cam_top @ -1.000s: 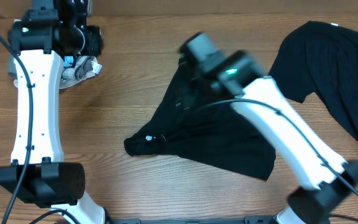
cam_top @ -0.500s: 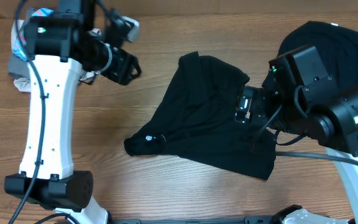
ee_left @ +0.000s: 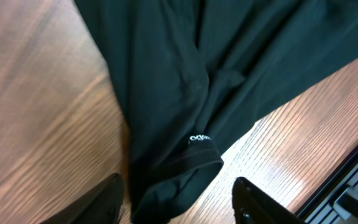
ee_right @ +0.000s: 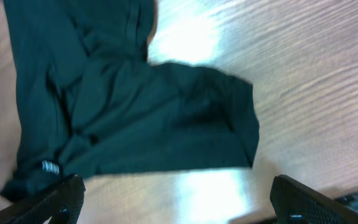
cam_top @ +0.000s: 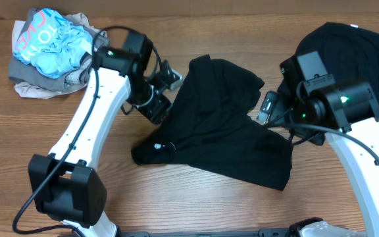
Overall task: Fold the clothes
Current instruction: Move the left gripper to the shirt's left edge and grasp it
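From overhead, the crumpled black garment (cam_top: pixel 216 125) lies mid-table, with the left gripper (cam_top: pixel 162 85) at its upper-left edge and the right gripper (cam_top: pixel 266 108) over its right side. A second black garment (cam_top: pixel 354 59) is spread at the far right, and a pile of light-blue, grey and beige clothes (cam_top: pixel 48 49) sits far left. The fabric is bunched in overlapping layers, so a pinch could take several at once and wad it tighter.

In the left wrist view, the left gripper (ee_left: pixel 179 205) is partly open and empty above the cuff with the white logo (ee_left: pixel 199 138). Closing there would likely catch only that doubled cuff.

In the right wrist view, the right gripper (ee_right: pixel 179 205) is wide apart and empty, near the hem, with the wooden table (ee_right: pixel 291 74) bare beside it. A slightly misplaced descent could close on wood.
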Robot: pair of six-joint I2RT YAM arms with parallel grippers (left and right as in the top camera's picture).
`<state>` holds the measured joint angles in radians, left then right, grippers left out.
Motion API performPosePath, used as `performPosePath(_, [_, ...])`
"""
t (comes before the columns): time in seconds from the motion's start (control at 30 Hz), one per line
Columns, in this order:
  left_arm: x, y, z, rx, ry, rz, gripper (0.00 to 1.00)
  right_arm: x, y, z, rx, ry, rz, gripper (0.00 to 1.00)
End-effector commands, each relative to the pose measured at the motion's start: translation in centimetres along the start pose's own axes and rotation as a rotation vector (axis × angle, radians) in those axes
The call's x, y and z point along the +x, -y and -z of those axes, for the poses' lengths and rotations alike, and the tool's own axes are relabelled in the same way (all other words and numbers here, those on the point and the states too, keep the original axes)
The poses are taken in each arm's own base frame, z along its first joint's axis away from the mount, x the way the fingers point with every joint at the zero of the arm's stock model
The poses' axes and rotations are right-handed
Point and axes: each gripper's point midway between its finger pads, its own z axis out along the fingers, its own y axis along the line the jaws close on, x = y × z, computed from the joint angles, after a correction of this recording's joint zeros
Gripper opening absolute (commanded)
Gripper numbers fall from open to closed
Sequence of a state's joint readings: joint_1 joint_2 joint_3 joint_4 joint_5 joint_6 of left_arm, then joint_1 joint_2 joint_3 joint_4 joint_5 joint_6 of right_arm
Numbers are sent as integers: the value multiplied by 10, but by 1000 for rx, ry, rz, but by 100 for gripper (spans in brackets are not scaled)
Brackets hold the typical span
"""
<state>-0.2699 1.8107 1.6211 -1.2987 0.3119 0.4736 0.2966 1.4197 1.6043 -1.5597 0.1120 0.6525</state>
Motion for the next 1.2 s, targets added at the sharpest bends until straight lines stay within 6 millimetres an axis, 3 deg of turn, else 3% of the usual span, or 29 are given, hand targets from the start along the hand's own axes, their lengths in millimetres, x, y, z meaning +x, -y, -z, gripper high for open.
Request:
performPosePath(0.0, [9, 22, -22, 92, -31, -50, 64, -9, 12, -12, 18, 7, -21, 100])
performPosePath(0.17, [25, 45, -47, 116, -115, -69, 63, -11, 28, -34, 41, -25, -57, 100])
performPosePath(0.27, [31, 33, -61, -14, -164, 41, 64, -8, 28, -46, 38, -45, -38, 100])
performPosePath(0.33, [43, 13, -69, -180, -210, 149, 64, -4, 28, -57, 37, -60, -37, 100])
performPosePath(0.47, [52, 13, -76, -197, -239, 149, 64, 0, 30, -67, 43, -72, -36, 100])
performPosePath(0.63, [54, 30, -86, -88, -234, 114, 90, -2, 28, -69, 36, -61, -37, 100])
performPosePath(0.7, [60, 31, -90, -82, -248, 117, 93, -3, 27, -70, 34, -58, -37, 100])
performPosePath(0.9, [79, 34, -100, -68, -298, 120, 90, -8, 24, -70, 19, -38, -20, 100])
performPosePath(1.17, [73, 14, -106, -178, -256, 189, 66, -12, 21, -70, 8, -21, -13, 100])
